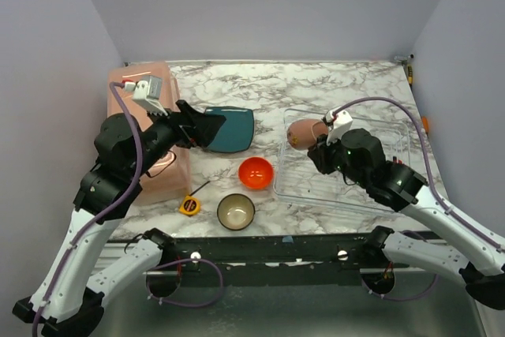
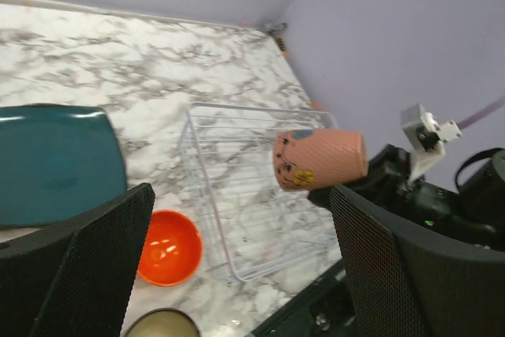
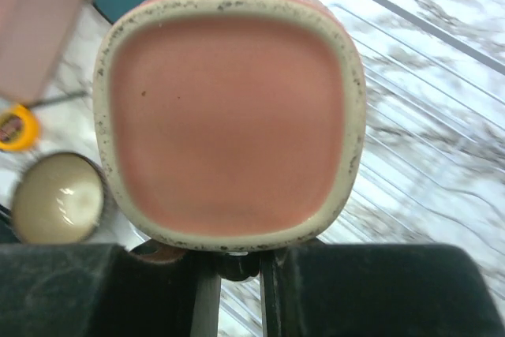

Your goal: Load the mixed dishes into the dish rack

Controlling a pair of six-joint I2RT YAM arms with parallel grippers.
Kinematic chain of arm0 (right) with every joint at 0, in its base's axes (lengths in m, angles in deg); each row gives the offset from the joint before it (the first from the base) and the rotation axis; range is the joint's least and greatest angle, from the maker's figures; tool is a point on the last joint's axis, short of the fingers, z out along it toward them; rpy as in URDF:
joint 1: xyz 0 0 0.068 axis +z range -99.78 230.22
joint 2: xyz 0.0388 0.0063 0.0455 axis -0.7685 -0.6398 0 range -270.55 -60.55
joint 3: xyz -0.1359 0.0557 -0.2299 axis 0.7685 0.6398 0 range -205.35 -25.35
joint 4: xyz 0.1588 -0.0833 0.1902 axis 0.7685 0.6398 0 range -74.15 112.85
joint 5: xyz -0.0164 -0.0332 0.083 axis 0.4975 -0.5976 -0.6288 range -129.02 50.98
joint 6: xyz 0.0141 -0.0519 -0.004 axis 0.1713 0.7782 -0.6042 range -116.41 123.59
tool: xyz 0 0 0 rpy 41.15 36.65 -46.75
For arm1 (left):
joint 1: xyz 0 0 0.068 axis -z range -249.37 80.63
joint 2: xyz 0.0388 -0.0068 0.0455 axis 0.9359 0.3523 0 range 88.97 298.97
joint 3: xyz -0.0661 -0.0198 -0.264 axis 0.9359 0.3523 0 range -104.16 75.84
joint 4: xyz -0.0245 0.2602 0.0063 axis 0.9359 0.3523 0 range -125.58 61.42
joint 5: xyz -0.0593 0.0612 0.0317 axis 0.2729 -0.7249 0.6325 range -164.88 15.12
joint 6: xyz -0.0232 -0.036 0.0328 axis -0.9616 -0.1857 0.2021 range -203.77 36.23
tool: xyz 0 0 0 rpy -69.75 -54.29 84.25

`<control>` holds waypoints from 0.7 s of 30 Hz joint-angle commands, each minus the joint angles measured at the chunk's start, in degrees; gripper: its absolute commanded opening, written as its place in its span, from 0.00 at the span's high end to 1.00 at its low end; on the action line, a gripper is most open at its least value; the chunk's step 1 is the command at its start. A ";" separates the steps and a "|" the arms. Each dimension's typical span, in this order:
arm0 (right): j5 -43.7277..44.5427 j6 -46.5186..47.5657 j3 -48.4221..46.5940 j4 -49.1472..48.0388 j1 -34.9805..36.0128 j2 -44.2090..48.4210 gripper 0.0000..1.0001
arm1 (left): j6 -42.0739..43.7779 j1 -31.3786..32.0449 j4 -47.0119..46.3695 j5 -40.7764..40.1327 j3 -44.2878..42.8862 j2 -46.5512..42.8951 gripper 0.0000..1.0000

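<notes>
The right end effector point(image 1: 318, 144) holds the pinkish-tan mug point(image 1: 303, 132) over the left edge of the dish rack point(image 1: 347, 195).

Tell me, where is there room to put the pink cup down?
The clear plastic wire-grid rack is all bare below the right claw holding the pinkish-tan mug. Marble behind the teal rounded-square plate is free too. Crowded: around the glossy orange bowl and dark brown bowl.

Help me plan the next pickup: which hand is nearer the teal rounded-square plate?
Left. The left hand is open at the left edge of the teal rounded-square plate. The right hand is well off to its right, over the clear plastic dish rack, holding the pinkish-tan mug.
</notes>
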 commanded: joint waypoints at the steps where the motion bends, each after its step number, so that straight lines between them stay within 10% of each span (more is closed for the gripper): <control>1: 2.69 11.58 -4.71 11.96 0.11 -0.13 0.99 | 12.22 -0.36 12.51 -9.11 -7.88 4.66 0.08; 7: 19.15 -1.24 -8.09 19.02 0.09 -9.01 0.99 | 15.84 -0.36 5.45 -12.36 -7.93 7.52 0.07; 21: 18.44 -23.44 -7.23 25.94 0.10 -22.77 1.00 | 22.18 0.18 -3.54 -7.84 6.74 9.80 0.06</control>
